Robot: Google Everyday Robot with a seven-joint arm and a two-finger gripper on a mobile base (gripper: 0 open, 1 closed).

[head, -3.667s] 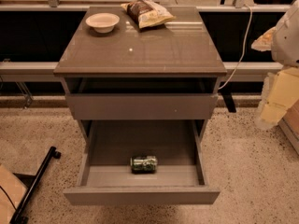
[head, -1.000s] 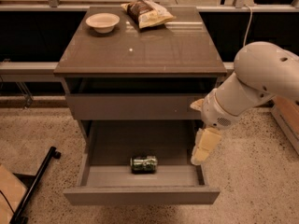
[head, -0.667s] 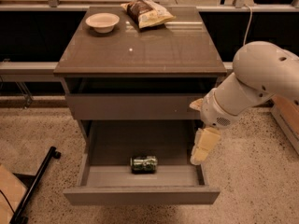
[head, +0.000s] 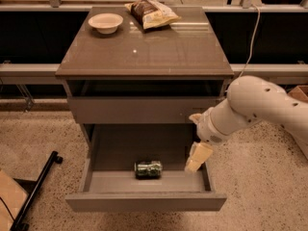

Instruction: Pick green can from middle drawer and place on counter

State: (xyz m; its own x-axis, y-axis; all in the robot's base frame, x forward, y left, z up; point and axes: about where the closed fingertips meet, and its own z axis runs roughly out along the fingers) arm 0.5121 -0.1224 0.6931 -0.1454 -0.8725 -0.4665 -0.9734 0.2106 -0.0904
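Note:
The green can [head: 148, 169] lies on its side in the middle of the open drawer [head: 144, 201], which is pulled out at the bottom of the cabinet. My gripper [head: 198, 158] points down over the drawer's right side. It is to the right of the can, a little above the drawer floor, and apart from the can. The white arm [head: 250, 107] reaches in from the right. The glossy grey-brown counter [head: 159, 49] tops the cabinet.
A white bowl [head: 106, 22] and a brown and yellow snack bag [head: 152, 12] sit at the back of the counter. A drawer front [head: 130, 110] sits just under the counter, above the open drawer. A black bar [head: 34, 192] and cardboard [head: 9, 201] are on the floor at left.
The arm has come in from the right. Over the last second the gripper has shifted a little left and down over the drawer's right side. The can has not moved.

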